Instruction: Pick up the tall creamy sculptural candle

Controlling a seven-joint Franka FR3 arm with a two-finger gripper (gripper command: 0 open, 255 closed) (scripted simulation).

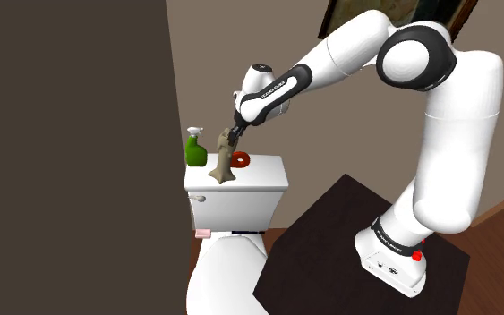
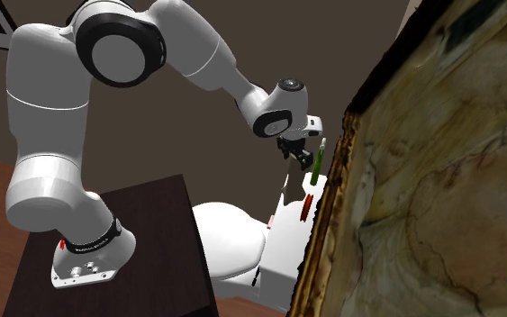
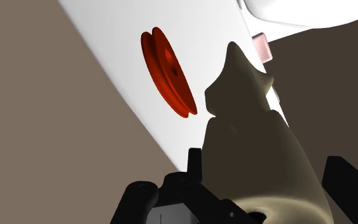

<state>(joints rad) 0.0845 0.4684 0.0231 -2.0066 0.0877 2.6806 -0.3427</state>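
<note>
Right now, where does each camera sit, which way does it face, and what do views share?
Shoulder view: beside and behind the stand, looking down at the toilet tank lid; the white arm and tool show.
Second exterior view: close beside a framed painting, facing the arm; arm, stand and tool show.
Wrist view: on the hand, looking along the tool at the candle and red ring; the tool's black body flanks it.
Shared: arm, stand, tank lid in both exterior views; candle, red ring in shoulder and wrist views.
</note>
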